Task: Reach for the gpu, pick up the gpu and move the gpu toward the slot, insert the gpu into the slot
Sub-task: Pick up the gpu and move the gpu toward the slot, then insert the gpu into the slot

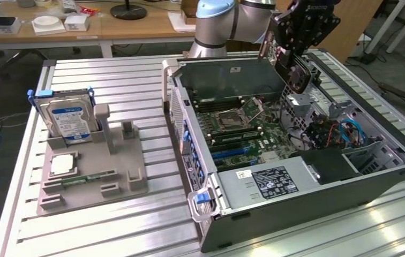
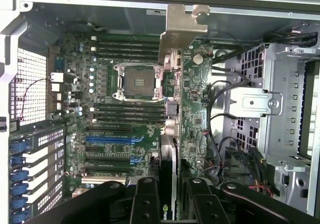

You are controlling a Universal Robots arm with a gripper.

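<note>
My gripper (image 1: 289, 52) is shut on the gpu (image 1: 300, 72), a thin dark card with a round fan face. It hangs upright above the far end of the open computer case (image 1: 309, 201). In the wrist view the gpu (image 2: 169, 164) shows edge-on between my two black fingers (image 2: 145, 200), and its silver bracket (image 2: 180, 28) reaches toward the case wall. Underneath lies the motherboard, with blue and black expansion slots (image 2: 112, 140) (image 1: 232, 155) off to one side of the card's edge. The card is above the board and touches no slot.
On the exterior view's left a grey fixture (image 1: 117, 187) holds a silver hard drive (image 1: 70, 120), a processor chip (image 1: 63, 164) and a green memory stick (image 1: 88, 176). Inside the case, a metal drive cage (image 2: 280, 103) and loose cables (image 1: 345, 131) stand beside the board.
</note>
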